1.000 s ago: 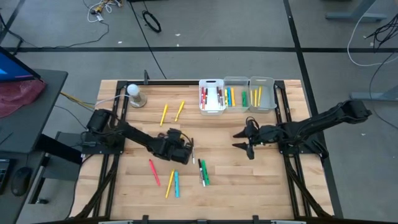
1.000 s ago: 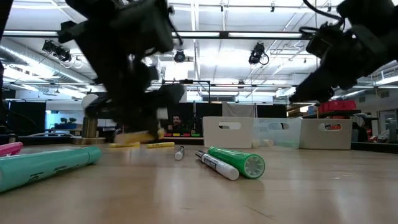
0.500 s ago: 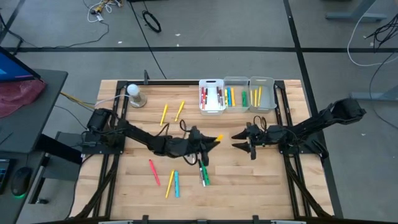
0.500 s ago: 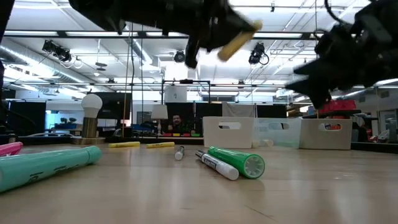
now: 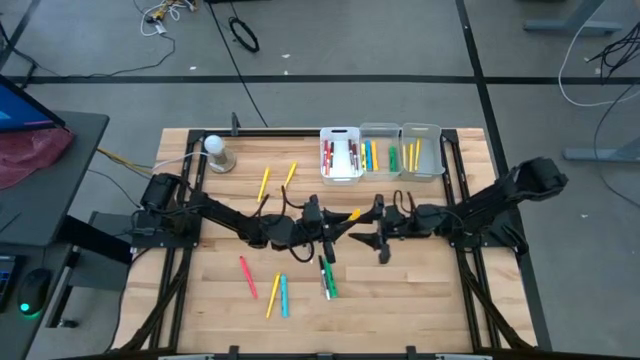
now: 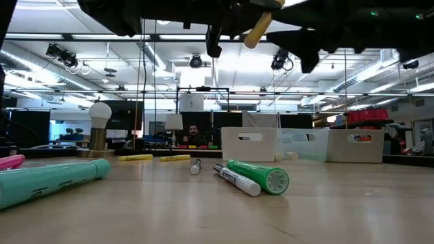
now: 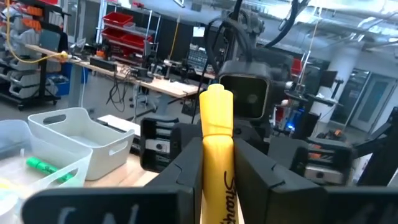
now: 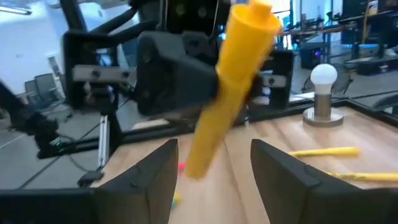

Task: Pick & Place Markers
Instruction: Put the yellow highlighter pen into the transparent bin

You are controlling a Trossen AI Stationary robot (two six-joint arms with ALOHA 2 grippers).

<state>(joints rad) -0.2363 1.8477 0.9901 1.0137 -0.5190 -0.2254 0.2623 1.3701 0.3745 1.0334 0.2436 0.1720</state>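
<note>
Left hand (image 5: 330,226) of my rig was clamped on a yellow plastic marker pen (image 5: 349,217), its two dark fingers (image 7: 186,169) pressed against the barrel on either side, and it hung above the middle of the pale wooden table (image 5: 200,290). My right hand (image 5: 378,228) faced it from the other side, fingers spread wide with the yellow marker's tip just between them, touching nothing that I could see. From the right wrist camera the marker (image 8: 231,84) slanted across in front of the left hand's black housing.

Going down by size: three small rectangular plastic bins sat in a row at the table's far edge, a white bin (image 5: 340,154), a clear middle bin (image 5: 379,150) and a greyish-white right bin (image 5: 422,150), each with markers already inside. A white bulb on a metal base (image 5: 217,152) stood near the far left corner. Loose markers lay on the wood: two yellow ones (image 5: 264,182) beyond the left arm, a green one (image 5: 328,277) beside a white-barrelled one (image 6: 237,179) below the hands, then a cyan one (image 5: 283,296), another yellow one (image 5: 272,295) and a pink one (image 5: 247,276) toward the near left.
</note>
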